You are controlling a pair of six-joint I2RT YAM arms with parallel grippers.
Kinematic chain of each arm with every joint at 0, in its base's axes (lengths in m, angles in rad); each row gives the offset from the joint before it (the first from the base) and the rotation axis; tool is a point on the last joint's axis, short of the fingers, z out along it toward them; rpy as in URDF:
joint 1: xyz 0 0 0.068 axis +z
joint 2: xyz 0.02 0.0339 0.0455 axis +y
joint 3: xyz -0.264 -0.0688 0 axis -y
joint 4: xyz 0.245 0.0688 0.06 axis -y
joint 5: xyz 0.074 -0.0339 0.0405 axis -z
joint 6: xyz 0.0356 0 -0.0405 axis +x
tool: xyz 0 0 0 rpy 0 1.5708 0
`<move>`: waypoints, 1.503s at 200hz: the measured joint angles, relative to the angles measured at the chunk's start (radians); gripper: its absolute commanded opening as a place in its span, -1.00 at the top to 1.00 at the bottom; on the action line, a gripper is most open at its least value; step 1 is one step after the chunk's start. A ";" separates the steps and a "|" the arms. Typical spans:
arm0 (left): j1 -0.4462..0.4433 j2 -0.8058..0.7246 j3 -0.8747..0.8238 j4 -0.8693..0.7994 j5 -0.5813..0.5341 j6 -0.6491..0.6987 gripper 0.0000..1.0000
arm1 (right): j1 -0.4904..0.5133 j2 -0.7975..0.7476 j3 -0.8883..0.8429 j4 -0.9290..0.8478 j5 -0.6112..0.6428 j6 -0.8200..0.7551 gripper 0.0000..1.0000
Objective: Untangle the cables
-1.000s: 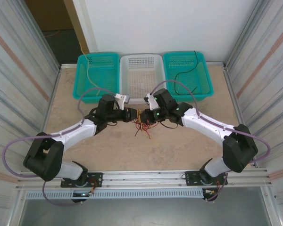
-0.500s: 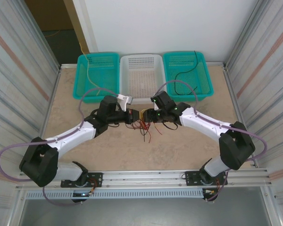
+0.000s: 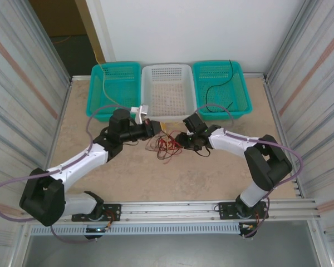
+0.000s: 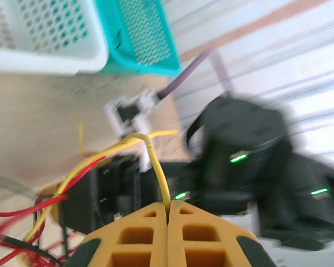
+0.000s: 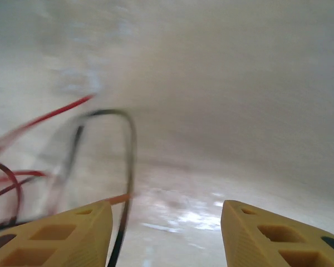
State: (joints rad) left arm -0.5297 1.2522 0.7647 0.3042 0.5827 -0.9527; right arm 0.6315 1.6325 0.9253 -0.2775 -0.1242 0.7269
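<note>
The cables (image 3: 166,146) lie as a loose tangle of red, black and yellow wires on the table between my two grippers. My left gripper (image 3: 152,128) is just left of the tangle; in the left wrist view the left gripper (image 4: 168,206) is shut on a yellow cable (image 4: 156,167) that arches away from the tips, with red cables (image 4: 72,179) below it. My right gripper (image 3: 180,139) sits at the tangle's right edge. In its wrist view the right gripper (image 5: 167,210) is open, with a black cable (image 5: 131,146) looping by its left finger and red cables (image 5: 51,115) further left.
Three baskets stand along the back: a teal basket (image 3: 128,65) with a pale wire, a white basket (image 3: 166,68), and a second teal basket (image 3: 240,89) holding a black wire. Corrugated walls (image 3: 22,83) close in both sides. Lilac arm cables (image 3: 97,114) loop over the table.
My right gripper has opened and come down to the tangle's right edge. My left gripper has risen with the yellow cable; the tangle has spread out.
</note>
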 measured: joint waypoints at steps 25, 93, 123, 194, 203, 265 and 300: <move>0.065 -0.043 0.000 0.130 0.015 -0.124 1.00 | -0.035 -0.001 -0.045 -0.016 0.002 0.025 -0.10; 0.082 -0.054 -0.008 0.160 0.028 -0.187 1.00 | -0.037 -0.337 -0.037 -0.124 0.078 0.005 -0.28; 0.070 -0.029 -0.008 0.161 0.039 -0.189 1.00 | -0.037 -0.520 -0.011 -0.127 0.086 -0.006 -0.15; 0.014 0.002 -0.007 0.160 0.049 -0.185 1.00 | -0.038 -0.436 0.144 0.001 0.007 0.021 -0.02; 0.008 0.005 -0.007 0.159 0.050 -0.185 1.00 | -0.038 -0.404 0.161 0.020 -0.004 0.030 0.01; -0.003 0.006 0.004 0.156 0.050 -0.176 1.00 | -0.038 -0.288 0.206 0.079 -0.031 0.077 0.61; -0.003 0.006 0.006 0.153 0.050 -0.173 1.00 | -0.040 -0.288 0.202 0.092 -0.030 0.090 1.00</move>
State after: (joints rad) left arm -0.5327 1.2587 0.7712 0.4572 0.6327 -1.1259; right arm 0.5915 1.3445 1.1275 -0.1856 -0.1539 0.8165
